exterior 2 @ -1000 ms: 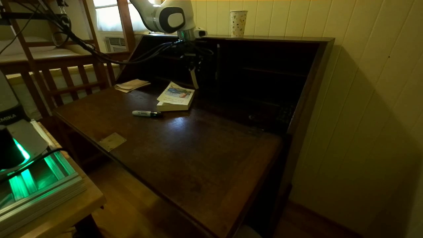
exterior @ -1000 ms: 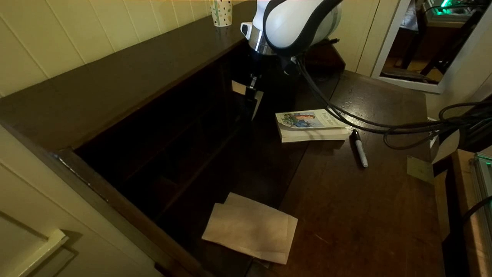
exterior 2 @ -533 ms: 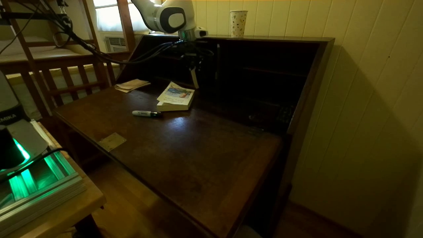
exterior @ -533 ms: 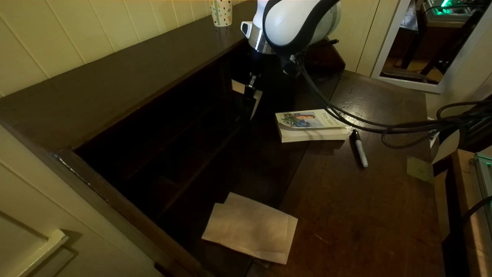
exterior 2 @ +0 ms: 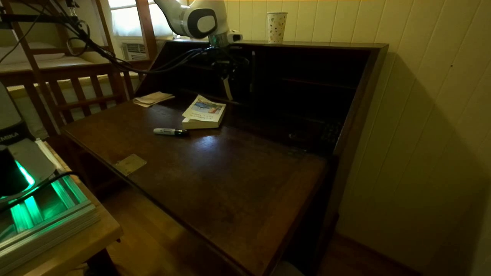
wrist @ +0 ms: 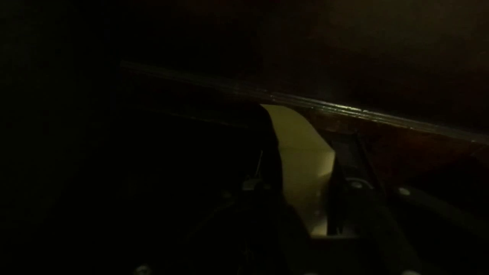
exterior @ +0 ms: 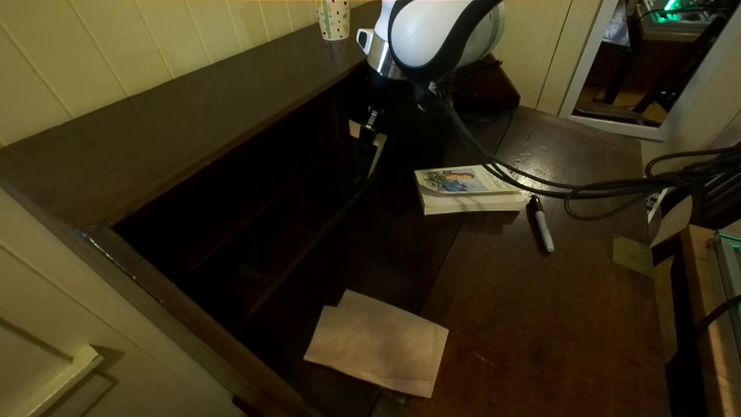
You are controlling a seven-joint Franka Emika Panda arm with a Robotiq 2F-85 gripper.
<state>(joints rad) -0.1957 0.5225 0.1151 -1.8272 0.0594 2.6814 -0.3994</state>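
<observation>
In the wrist view, which is very dark, my claw (wrist: 303, 141) stands in the lower half, its fingers (wrist: 347, 156) clamped on a pale piece of paper (wrist: 305, 172). Here I see the paper lodged between them. Ahead of the claw a shiny edge (wrist: 344, 109) runs across; the paper's end lies near it, and I cannot tell whether they touch.

In an exterior view the paper hangs below the claw as a narrow, slightly tilted strip. An upright divider (exterior 2: 252, 73) stands just right of the claw as seen there. The top shelf (exterior 2: 326, 44) runs higher than the claw, carrying a spotted cup (exterior 2: 276, 27). Lower than the claw, on the side toward my base (exterior 2: 23, 168), a paperback (exterior 2: 205, 111) and, farther off, a marker (exterior 2: 168, 132) lie on the desk (exterior 2: 215, 180), which spreads out to a front edge (exterior 2: 153, 200) well away from the claw.

In an exterior view the gap between claw and paperback shows, and a small pale patch (exterior: 354, 128) peeks out behind the claw; whether it belongs to the paper I cannot tell. Brown sheets (exterior: 376, 341) lie well apart from the claw, nearest the camera.
</observation>
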